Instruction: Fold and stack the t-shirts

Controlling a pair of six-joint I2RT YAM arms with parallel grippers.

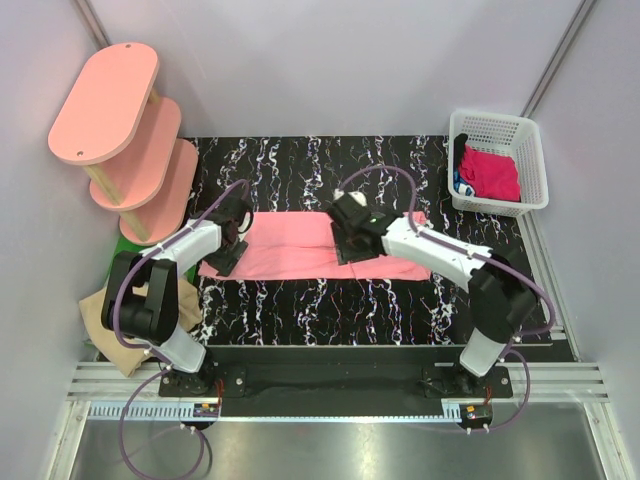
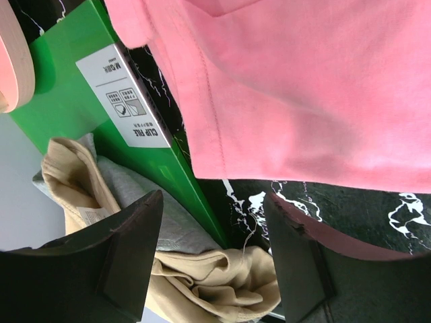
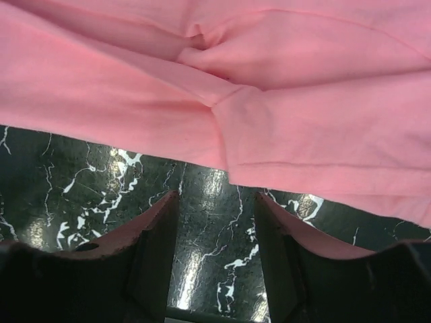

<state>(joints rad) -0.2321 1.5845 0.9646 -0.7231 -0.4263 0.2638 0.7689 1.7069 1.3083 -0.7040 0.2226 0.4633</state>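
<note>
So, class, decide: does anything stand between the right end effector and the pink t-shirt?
Nothing visible does. The open right end effector hangs over the pink t-shirt, just past its near edge.

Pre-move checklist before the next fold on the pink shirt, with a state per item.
1. Left gripper open and empty: ok.
2. Right gripper open and empty: ok.
3. Salmon-pink t-shirt below both grippers: ok.
4. Cloth lies smooth: not ok, a pucker shows in the right wrist view.
5. Tan-beige t-shirt folded: not ok, crumpled off the left edge of the table.
6. Magenta-red t-shirt folded: not ok, bunched in the basket.
</note>
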